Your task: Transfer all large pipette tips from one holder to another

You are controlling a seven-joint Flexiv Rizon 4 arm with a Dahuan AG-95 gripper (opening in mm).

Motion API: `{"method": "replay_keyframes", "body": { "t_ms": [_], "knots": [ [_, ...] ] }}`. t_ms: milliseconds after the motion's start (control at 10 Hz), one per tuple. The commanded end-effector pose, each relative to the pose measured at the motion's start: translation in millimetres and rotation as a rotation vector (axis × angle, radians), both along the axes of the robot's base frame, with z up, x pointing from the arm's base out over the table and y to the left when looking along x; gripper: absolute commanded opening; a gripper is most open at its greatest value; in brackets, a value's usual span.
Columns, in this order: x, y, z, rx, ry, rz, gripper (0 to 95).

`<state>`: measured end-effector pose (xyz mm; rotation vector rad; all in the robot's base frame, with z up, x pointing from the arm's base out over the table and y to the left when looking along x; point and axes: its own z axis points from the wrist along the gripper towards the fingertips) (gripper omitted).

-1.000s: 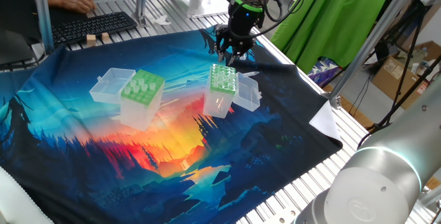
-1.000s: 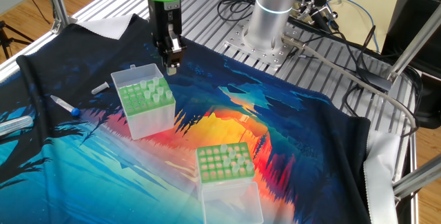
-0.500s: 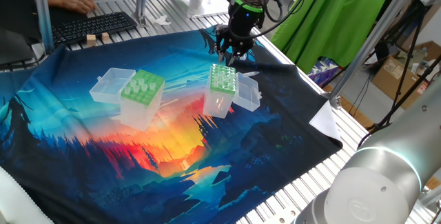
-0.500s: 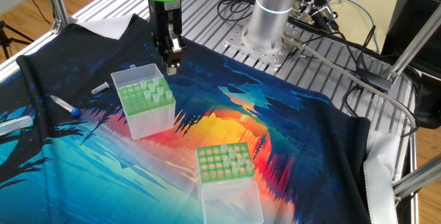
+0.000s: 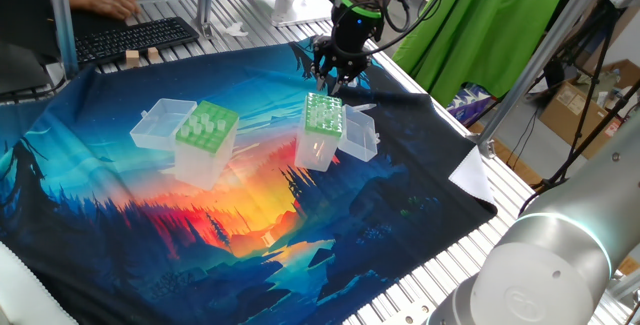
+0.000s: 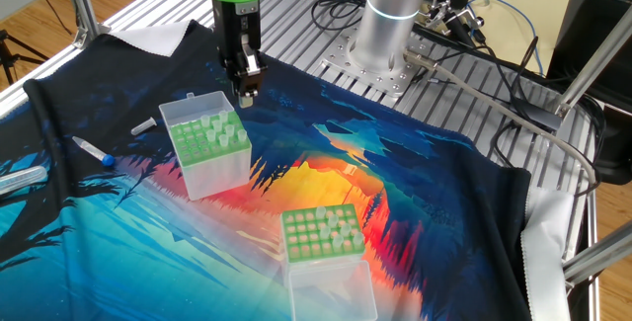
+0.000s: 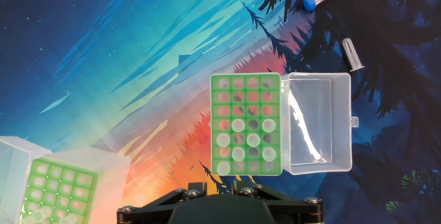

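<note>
The pincer hangs above the narrower box, whose lid lies open so the holes are reachable (pincer state: cannot tell).

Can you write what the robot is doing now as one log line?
gripper: hovers near narrow box, not touching | grip: unclear | wide box: lid open, tips inside
</note>
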<state>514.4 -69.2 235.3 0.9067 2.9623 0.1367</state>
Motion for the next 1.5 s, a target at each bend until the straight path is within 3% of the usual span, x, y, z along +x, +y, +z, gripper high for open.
{"method": "replay_keyframes", "body": {
  "t_ms": [100, 200, 300, 400, 500, 1100, 1300, 1500],
  "knots": [
    [0.2, 0.0, 0.2, 0.000, 0.000, 0.000, 19.0],
    [-48.7, 36.1, 57.3, -0.048, 0.064, -0.020, 0.0],
    [-63.0, 6.4, 66.4, -0.045, 0.057, 0.019, 0.0],
    [-69.1, -12.6, 71.7, -0.036, 0.057, 0.053, 0.0],
    [-69.9, -17.5, 71.7, -0.021, 0.058, 0.058, 0.0],
    [-75.7, -21.4, 68.7, -0.024, 0.047, 0.056, 0.0],
    [-75.6, -21.3, 68.0, -0.040, 0.049, 0.050, 0.0],
    [-72.4, -15.3, 63.4, -0.039, 0.050, 0.046, 0.0]
  ]
}}
